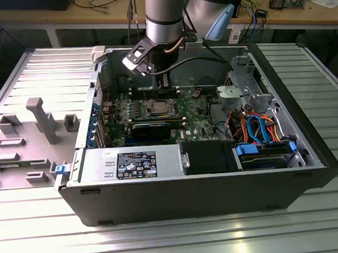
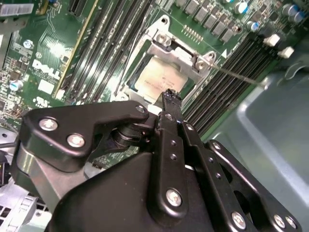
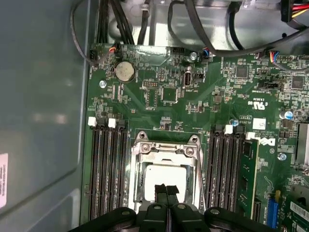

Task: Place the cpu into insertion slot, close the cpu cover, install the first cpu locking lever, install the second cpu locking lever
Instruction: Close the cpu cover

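Jaws pressed together, tips directly over the cpu point(image 3: 164, 173) framed by the cpu cover point(image 3: 166, 147).

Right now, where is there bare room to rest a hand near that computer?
The ribbed table in front of the computer case is bare, also beside it at the exterior view's right. Inside is crowded: pincer over the cpu, cables packed alongside.

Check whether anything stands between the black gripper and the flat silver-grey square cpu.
Nothing visible does. The black gripper is right over the silver-grey cpu, which lies inside the silvery metal frame.
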Controlling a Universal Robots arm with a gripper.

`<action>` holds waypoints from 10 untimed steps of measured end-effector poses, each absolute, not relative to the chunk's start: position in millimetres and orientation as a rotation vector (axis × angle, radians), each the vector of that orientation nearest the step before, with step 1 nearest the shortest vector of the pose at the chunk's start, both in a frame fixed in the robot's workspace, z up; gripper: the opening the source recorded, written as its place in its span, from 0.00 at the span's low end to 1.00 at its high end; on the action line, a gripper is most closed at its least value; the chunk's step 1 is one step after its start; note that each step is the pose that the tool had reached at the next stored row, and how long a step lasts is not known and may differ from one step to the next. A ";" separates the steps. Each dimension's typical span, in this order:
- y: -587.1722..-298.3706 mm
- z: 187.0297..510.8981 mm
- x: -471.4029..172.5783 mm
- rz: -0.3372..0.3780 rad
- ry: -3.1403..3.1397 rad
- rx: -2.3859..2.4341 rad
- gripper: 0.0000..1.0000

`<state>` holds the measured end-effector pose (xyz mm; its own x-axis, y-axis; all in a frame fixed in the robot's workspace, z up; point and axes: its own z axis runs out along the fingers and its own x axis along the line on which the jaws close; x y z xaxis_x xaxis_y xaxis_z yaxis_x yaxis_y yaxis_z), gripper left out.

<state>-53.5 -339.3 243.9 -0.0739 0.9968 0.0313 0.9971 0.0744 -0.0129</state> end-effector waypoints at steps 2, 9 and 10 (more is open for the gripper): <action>-339.3 242.5 -55.4 -0.020 -2.281 -2.112 0.11; -339.3 227.3 -71.4 -0.020 -2.275 -2.117 0.11; -339.3 225.8 -73.5 -0.021 -2.275 -2.117 0.11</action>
<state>-73.5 -339.3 225.8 -0.0717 0.9968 0.0344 0.9973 0.0721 -0.0135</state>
